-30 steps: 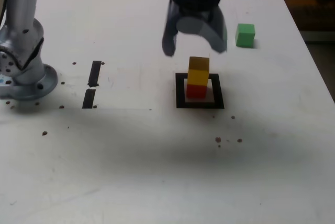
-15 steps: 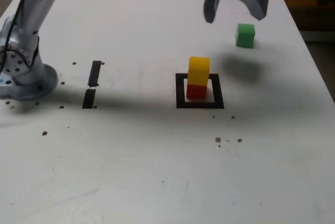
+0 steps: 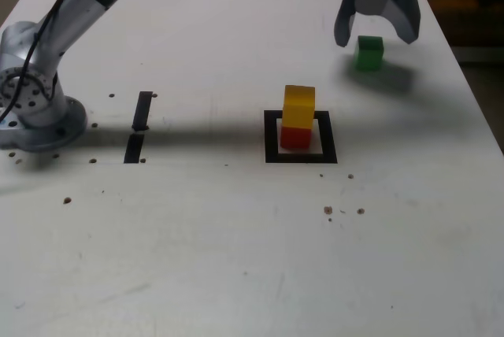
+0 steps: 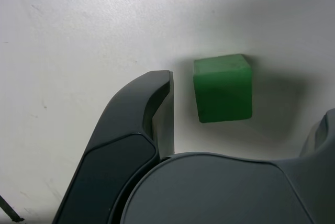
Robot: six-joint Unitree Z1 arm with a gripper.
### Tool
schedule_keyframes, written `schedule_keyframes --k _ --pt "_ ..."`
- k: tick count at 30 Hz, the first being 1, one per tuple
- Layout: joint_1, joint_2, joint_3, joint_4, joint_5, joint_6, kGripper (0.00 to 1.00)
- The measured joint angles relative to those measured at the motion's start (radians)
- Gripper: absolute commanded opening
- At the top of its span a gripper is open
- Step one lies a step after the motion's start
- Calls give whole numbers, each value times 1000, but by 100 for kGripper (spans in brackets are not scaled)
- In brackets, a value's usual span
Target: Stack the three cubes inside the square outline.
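Green cube (image 3: 368,52): your gripper (image 3: 376,31) has swung over from the yellow-on-red stack (image 3: 298,118) | jaws wide, straddling it, holding nothing | no writing visible

One cube (image 3: 298,105) atop another (image 3: 296,137) inside the outline (image 3: 272,136); third cube (image 3: 368,52) far right.

- Looked like a robotics lab or test setup.
- Plain white bench (image 3: 236,258), scuffed and dotted with small dark specks.
- Silver robot arm base (image 3: 35,112) bolted straight onto the bench.
- Black tape marks (image 3: 139,126) and a taped square outline (image 3: 272,136) laid out as targets.
- Small coloured cubes (image 3: 298,116) used as test pieces.
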Motion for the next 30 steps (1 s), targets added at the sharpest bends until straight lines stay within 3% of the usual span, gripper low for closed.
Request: schedule_keyframes --k 5,13,20,30 --pt "4 36 22 -14 -14 -12 84" --pt "9 44 17 -68 -51 -18 43" --pt "19 47 23 -82 -68 -28 34" --pt "28 46 29 -67 -84 -19 13"
